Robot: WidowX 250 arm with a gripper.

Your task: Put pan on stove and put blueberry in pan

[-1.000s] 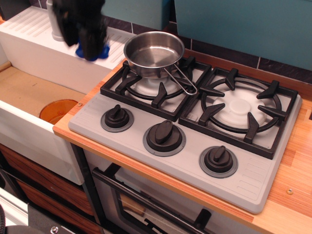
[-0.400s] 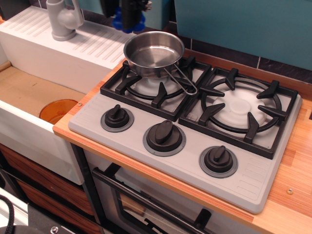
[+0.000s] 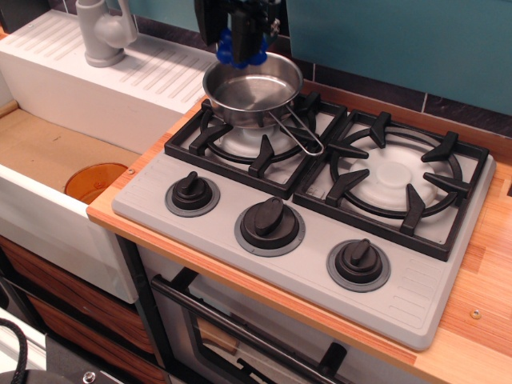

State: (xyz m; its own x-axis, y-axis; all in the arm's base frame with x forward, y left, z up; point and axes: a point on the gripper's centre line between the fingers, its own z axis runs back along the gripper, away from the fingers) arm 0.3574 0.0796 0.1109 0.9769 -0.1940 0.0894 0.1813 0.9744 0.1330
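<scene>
One risk we note: the blueberry [image 3: 242, 50] hangs over the far rim of the pan [image 3: 253, 88], so an early release could bounce it off toward the counter's back edge; the pan sits on the stove's [image 3: 320, 240] left burner; the gripper [image 3: 240, 36] fingers are clamped on the berry, which shows just below them.

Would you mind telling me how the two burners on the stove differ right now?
The left burner carries the steel pan on its grate, towards the back; the right burner carries nothing. The right burner's white disc is fully visible, while the left one's is partly hidden by the pan and its wire handle. Both have the same black grates on the grey stove.
</scene>
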